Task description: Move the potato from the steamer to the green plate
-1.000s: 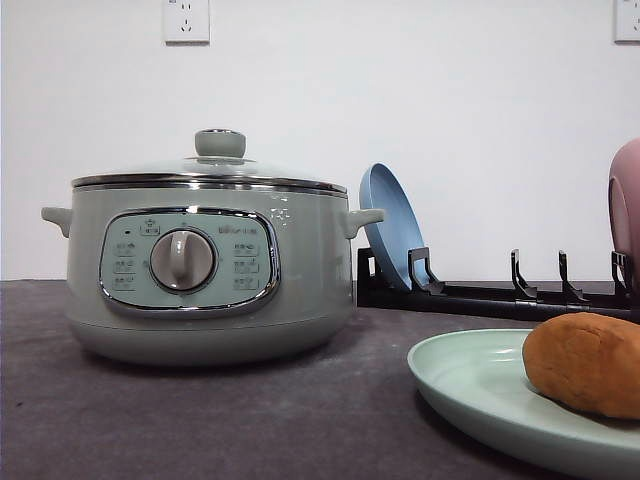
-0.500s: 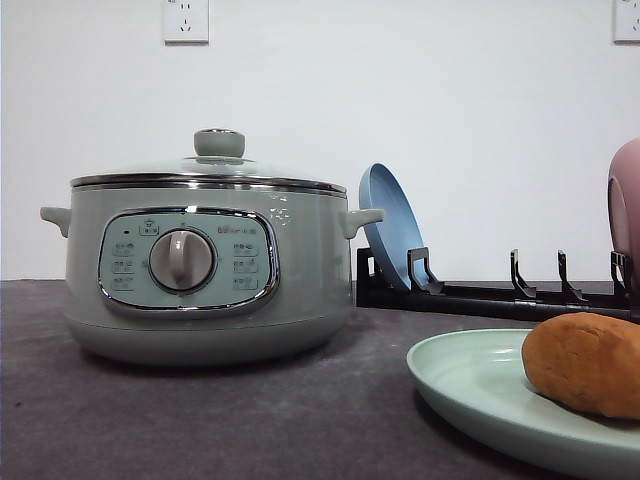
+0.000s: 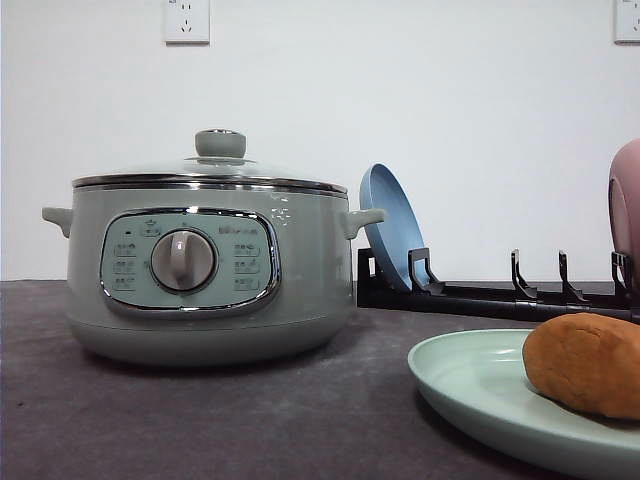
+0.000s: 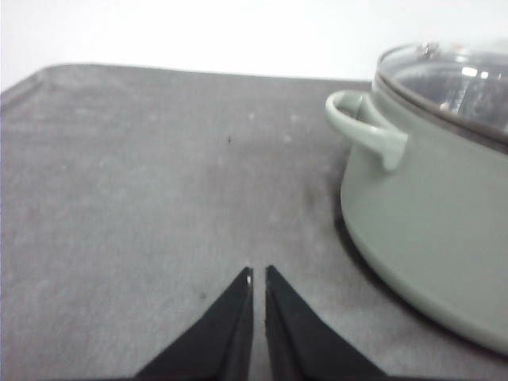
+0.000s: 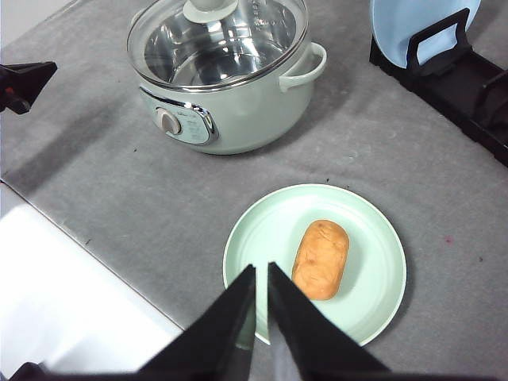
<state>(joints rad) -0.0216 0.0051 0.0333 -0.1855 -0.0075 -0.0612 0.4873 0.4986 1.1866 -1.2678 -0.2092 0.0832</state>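
The potato (image 5: pixel 321 259) is lying on the green plate (image 5: pixel 262 238), apparently delivered, so the steamer (image 5: pixel 222 79) is sitting lidded while the right gripper (image 5: pixel 261 274) and left gripper (image 4: pixel 259 276) are hanging pressed together, empty.

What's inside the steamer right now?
Through the glass lid, the steamer shows just bare metal bowl. The potato lies on the green plate. The knob hides a small patch.

Potato (image 3: pixel 585 364), green plate (image 3: pixel 470 385) and pink plate (image 3: pixel 627 205) cut by front view's right edge.
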